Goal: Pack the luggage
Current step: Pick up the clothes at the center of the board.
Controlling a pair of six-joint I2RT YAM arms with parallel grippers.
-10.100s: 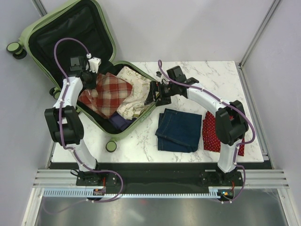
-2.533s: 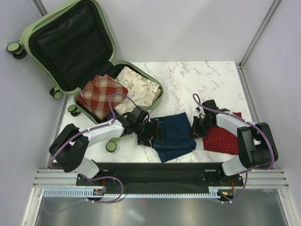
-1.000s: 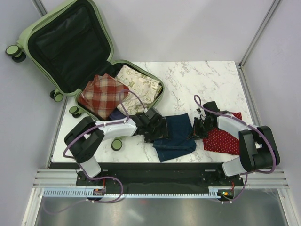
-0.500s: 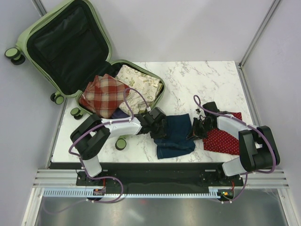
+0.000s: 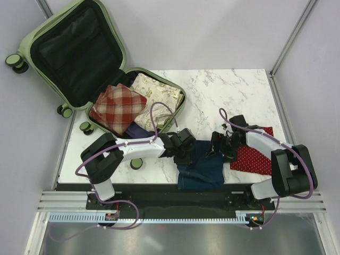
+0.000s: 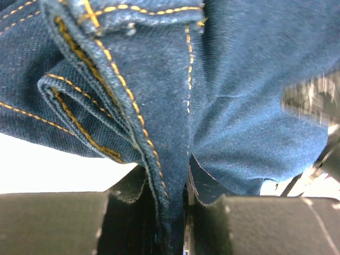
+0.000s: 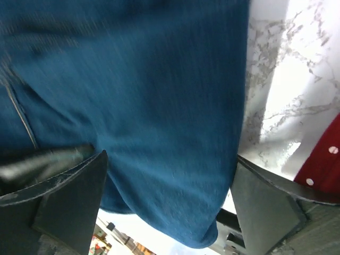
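So at this point the luggage [image 5: 74, 48] sat open at the far left corner of the tabletop [image 5: 228, 95]. The lid leaned back off the edge, and the base already had a plaid cloth [image 5: 118, 108] and a cream cloth [image 5: 159, 95] in it.

The action was down at the near edge, on the jeans [image 5: 204, 164]. The left claw [image 5: 187, 150] was pinched narrow on a thick stitched fold of denim. In the left wrist view the fold [image 6: 159, 175] ran right down between the pads. The right claw [image 5: 219, 147] stood wide open around the jeans' right side, gripping nothing. Its wrist view was blurry, so I couldn't say if a finger [image 7: 69, 191] was brushing the cloth. A red dotted cloth [image 5: 254, 159] lay under that arm, just beside the jeans.

Handling, my guess:
- **Jeans:** they'd be soft, floppy and a bit heavy for cloth. A one-sided pinch will probably let them unfold and drag. The seam fold is the right spot, since it's thick and not slippery.
- **Luggage:** the shell should be stiff and fairly light. On those casters it'd likely scoot if shoved sideways, so drop things in from above. For closing, I'd take the lid by its rim.
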